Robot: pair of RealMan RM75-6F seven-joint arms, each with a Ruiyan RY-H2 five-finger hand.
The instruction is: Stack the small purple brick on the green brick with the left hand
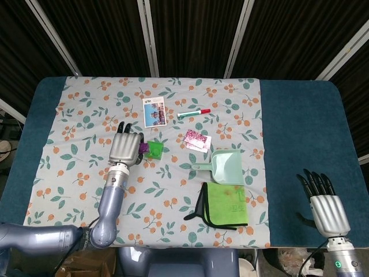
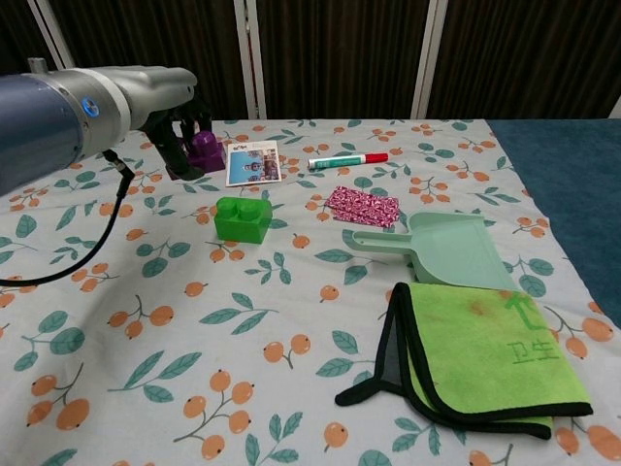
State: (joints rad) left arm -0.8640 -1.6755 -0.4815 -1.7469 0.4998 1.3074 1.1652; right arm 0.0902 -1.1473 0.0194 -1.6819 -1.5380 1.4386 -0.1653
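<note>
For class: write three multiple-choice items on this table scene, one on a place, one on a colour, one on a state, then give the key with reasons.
1. Where does the marker pen lie?
A. Inside the dustpan
B. Beyond the patterned packet
C. On the cloth

2. What colour is the folded cloth?
A. Green with black edging
B. Plain blue
C. Red

3. The purple brick is:
A. Stacked on the green brick
B. Lying on the table
C. Held aloft by the left hand

Key: 1 B, it lies past the packet. 2 A, black trim shows. 3 C, the left hand grips it above the table, and the green brick is bare.
</note>
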